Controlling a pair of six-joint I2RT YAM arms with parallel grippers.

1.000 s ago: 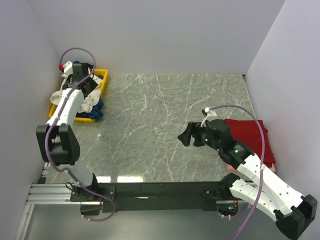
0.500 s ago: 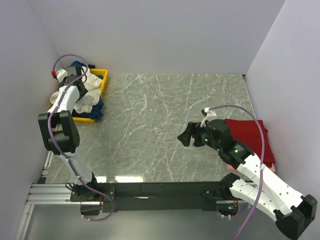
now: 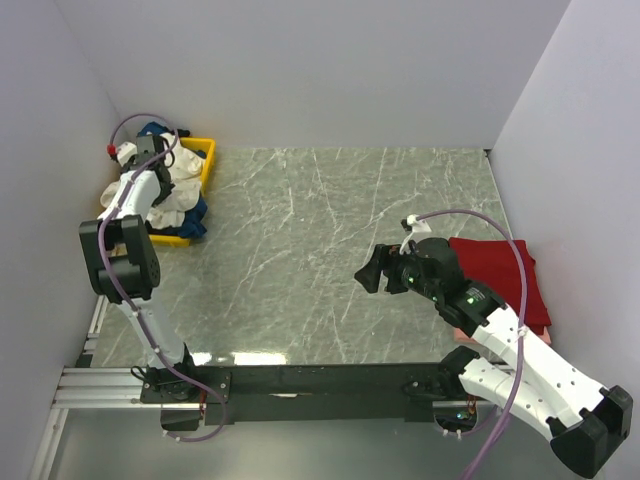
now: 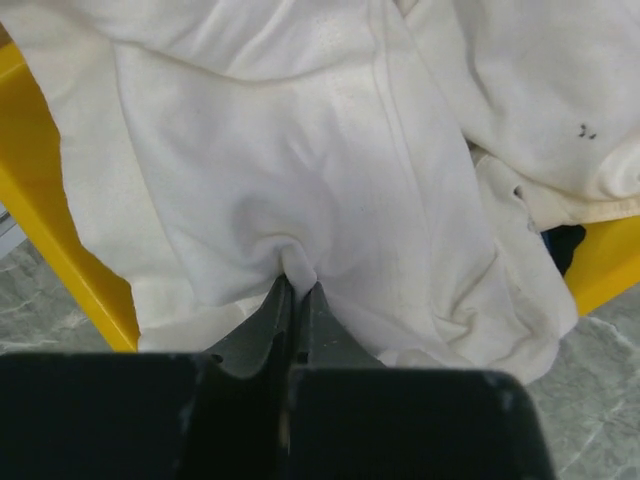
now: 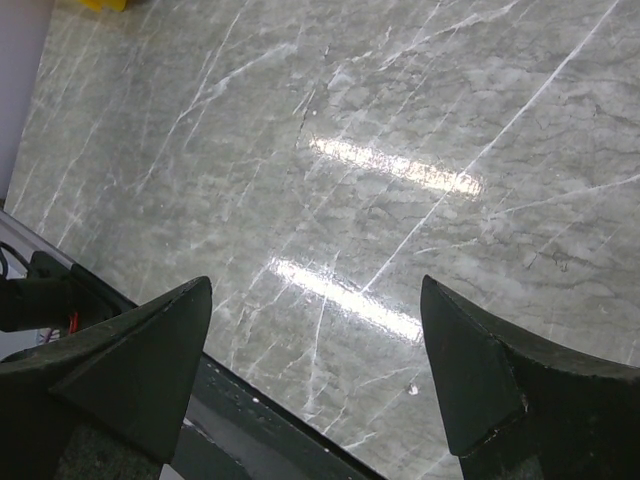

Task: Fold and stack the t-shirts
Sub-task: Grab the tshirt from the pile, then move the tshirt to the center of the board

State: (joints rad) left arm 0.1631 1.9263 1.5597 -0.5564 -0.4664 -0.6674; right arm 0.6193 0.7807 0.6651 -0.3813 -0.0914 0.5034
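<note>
A cream-white t-shirt [image 4: 330,150] lies crumpled in the yellow tray [image 4: 60,240] at the table's far left. My left gripper [image 4: 298,285] is shut on a pinched fold of it. From above, the left gripper [image 3: 168,168] sits over the white t-shirt [image 3: 178,195]. A dark navy-blue t-shirt [image 3: 197,218] pokes out beneath the white one. A folded red t-shirt [image 3: 505,275] lies at the right, and a pale pink t-shirt's edge [image 3: 458,335] shows under it. My right gripper [image 3: 372,275] hovers open left of the red shirt, with nothing between its fingers [image 5: 130,360].
The yellow tray [image 3: 207,160] stands in the far left corner against the walls. White walls close the table at the back and both sides. The marble tabletop [image 3: 320,240] lies between the tray and the red t-shirt. A black rail [image 5: 270,440] runs along the near edge.
My left gripper has shut on a fold of the white t-shirt, and its arm came down over the tray. The right arm has not moved.
</note>
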